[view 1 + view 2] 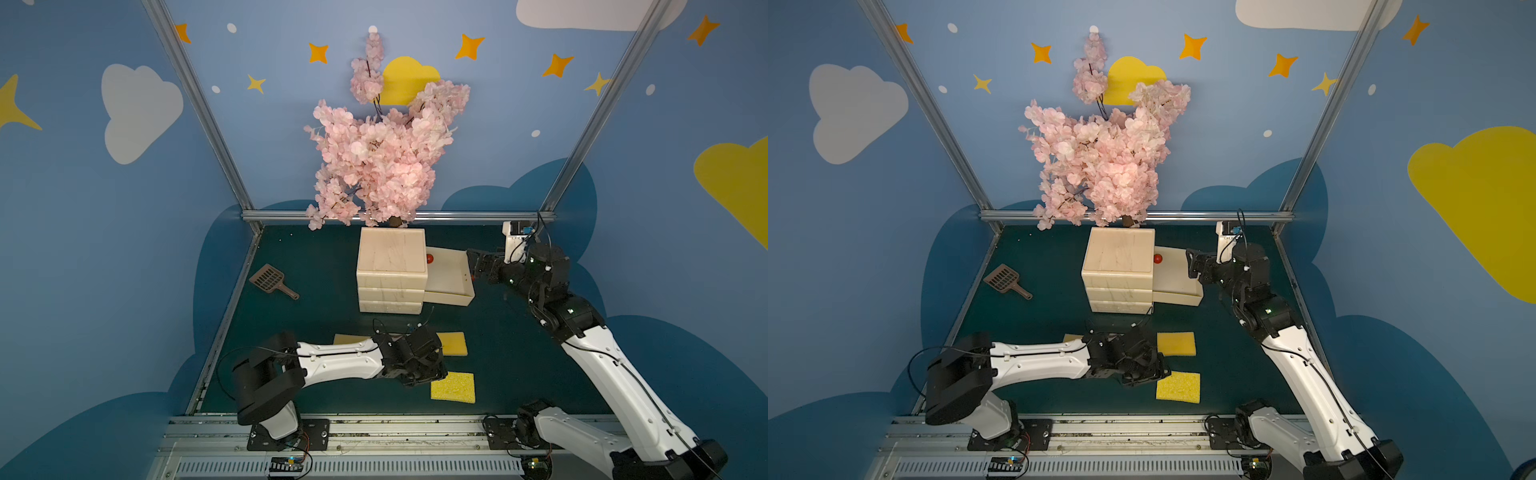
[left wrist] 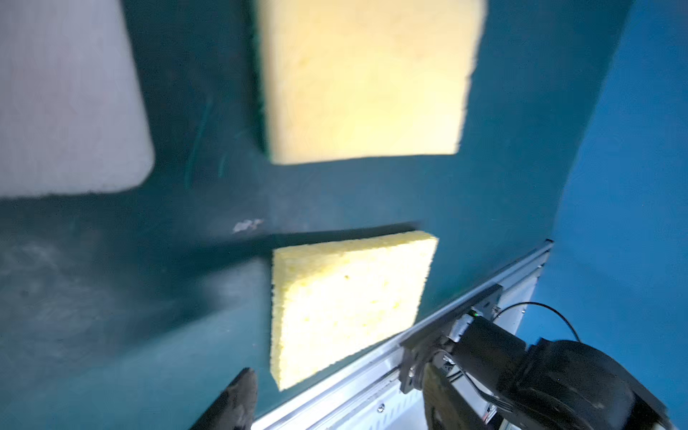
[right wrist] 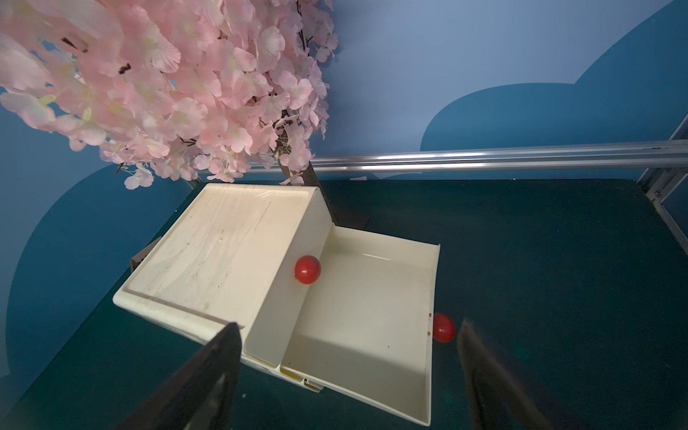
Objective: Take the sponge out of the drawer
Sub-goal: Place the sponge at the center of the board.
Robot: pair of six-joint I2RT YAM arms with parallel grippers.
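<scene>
Drawer (image 1: 451, 274) stands open, right of the cabinet (image 1: 390, 266), with no sponge in it. Sponge (image 1: 453, 387) lies flat on the near desk (image 1: 519, 353). It looks light, soft and squashy, so you'd pinch its thin edges. Left hand (image 1: 424, 377) is just beside it, spread and empty. Right hand (image 1: 473, 266) is spread and empty at the drawer's right end.

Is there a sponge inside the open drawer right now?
No: in the right wrist view the open drawer is empty; the red ball above it is a knob on the cabinet.

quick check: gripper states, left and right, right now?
Left gripper: jaws open, holding nothing; sponge lies on the mat.
Right gripper: jaws open, empty, at the drawer.
</scene>
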